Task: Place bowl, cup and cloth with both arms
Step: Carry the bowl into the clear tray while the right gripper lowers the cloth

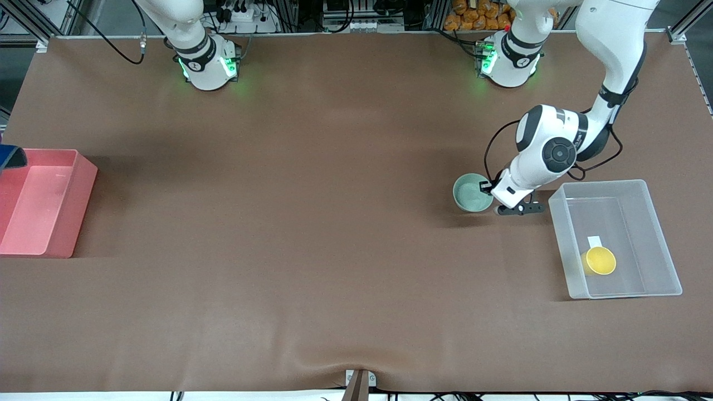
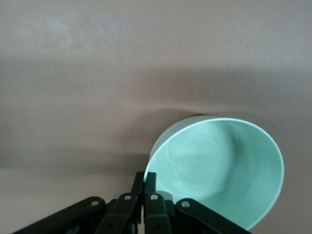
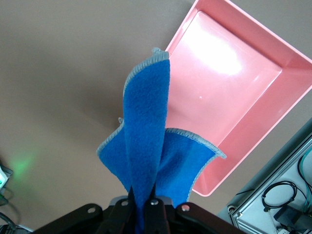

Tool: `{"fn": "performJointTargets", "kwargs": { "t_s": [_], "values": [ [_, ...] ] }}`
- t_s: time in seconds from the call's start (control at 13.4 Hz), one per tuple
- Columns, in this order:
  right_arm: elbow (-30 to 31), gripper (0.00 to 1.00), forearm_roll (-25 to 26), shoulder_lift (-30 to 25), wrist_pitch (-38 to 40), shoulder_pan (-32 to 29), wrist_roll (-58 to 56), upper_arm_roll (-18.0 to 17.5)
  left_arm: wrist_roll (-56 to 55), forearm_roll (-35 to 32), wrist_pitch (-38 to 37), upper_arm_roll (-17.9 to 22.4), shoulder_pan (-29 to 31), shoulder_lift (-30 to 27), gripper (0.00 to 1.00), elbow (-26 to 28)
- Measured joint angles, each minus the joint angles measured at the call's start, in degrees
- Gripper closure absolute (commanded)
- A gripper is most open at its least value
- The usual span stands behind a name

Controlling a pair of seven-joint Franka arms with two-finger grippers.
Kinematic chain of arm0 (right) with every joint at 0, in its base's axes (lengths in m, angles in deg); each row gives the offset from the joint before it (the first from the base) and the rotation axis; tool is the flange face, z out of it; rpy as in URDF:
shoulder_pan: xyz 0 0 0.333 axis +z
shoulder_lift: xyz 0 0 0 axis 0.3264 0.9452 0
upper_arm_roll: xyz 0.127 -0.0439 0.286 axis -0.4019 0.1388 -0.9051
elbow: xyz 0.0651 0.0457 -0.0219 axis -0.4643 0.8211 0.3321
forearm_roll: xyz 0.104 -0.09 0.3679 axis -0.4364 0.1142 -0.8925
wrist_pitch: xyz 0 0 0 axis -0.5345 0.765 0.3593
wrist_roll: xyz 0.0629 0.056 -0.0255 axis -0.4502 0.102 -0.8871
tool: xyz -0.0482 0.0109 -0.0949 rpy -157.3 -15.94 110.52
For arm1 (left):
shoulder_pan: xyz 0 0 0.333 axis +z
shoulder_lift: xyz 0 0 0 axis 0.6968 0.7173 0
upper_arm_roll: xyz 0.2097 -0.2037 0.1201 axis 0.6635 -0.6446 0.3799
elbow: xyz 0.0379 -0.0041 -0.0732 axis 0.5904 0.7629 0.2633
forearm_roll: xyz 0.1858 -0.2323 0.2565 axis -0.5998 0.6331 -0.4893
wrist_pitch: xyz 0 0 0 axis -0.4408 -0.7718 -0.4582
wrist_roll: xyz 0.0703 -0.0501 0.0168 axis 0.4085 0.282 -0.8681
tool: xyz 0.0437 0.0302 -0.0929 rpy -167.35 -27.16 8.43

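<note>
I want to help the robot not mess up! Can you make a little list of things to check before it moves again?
1. Left gripper pinching the bowl rim: ok.
2. Right gripper holding the cloth: ok.
3. Cloth over the pink bin: ok.
4. Cup in the clear bin: ok.
5. Room for the bowl in the clear bin: ok.

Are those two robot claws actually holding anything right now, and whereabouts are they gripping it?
Yes. The left gripper pinches the bowl by its rim; the right gripper holds the cloth by a bunched part.
</note>
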Motion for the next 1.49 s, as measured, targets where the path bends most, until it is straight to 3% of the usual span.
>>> {"fn": "performJointTargets", "kwargs": {
  "t_s": [0.15,0.37,0.67,0.97,1.19,1.49],
  "values": [
    [0.70,1.00,0.00,0.30,-0.44,-0.16,-0.02,0.00,-0.23,0.00,-6.14,0.27,0.63,-0.16,1.00,-5.16],
    [0.99,1.00,0.00,1.18,-0.78,-0.30,-0.02,0.00,-0.20,-0.13,-20.51,0.38,3.41,-0.83,1.00,-17.12],
    [1.05,1.00,-0.02,2.57,-1.73,-0.43,-0.02,0.02,2.70,-0.18,-29.87,0.55,8.44,-1.10,1.00,-27.13],
    [1.14,1.00,-0.14,5.10,-3.72,-2.01,-0.07,0.05,7.12,-0.27,-34.39,0.79,12.11,-1.06,1.00,-32.40],
    [1.16,1.00,-0.29,6.50,-5.28,-2.52,-0.12,0.03,12.08,-0.73,-34.84,1.37,14.61,-0.88,1.00,-33.25],
    [1.21,1.00,-1.20,9.36,-12.18,-3.97,-0.12,0.03,19.20,-7.06,-34.83,1.69,19.22,0.69,1.00,-34.97]
  ]
}}
